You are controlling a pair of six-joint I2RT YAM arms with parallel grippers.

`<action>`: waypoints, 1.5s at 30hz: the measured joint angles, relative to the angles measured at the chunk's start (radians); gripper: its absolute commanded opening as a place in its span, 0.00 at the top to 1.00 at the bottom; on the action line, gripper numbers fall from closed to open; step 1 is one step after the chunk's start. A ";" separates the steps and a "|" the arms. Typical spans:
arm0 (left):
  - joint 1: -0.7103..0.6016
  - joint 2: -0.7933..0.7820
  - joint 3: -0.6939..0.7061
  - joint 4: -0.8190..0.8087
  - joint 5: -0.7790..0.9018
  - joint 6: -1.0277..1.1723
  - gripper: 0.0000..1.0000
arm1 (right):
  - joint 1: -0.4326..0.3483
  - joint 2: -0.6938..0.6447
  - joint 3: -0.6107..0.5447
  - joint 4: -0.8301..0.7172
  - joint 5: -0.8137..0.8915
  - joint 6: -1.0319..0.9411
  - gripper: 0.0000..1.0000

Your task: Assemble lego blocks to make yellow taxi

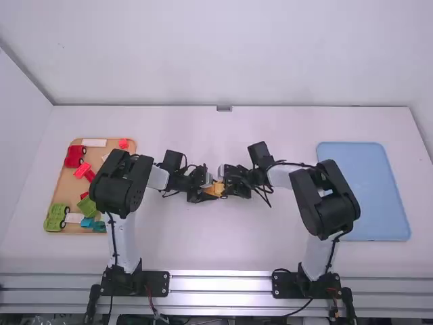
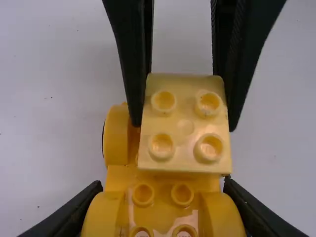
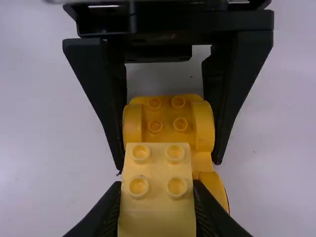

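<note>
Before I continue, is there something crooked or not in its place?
Yes, perhaps: the pale yellow block looks off-centre over the yellow car base, leaving one wheel guard exposed beside it. I cannot tell if it is pressed on.

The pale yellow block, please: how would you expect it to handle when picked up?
The pale yellow block looks stiff, its edges straight in the right gripper. It is probably light, being small and plastic-looking, though its smooth sides might slip.

I am in a robotics lab, it seems; my arm bases (image 1: 155, 283) stand on metal rails (image 1: 220, 288) at the near edge of a white table (image 1: 270, 252); a white wall (image 1: 223, 61) rises behind.
</note>
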 measured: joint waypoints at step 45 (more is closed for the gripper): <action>-0.005 0.000 0.004 -0.008 0.000 0.004 0.55 | 0.002 -0.005 0.014 0.045 0.018 0.004 0.73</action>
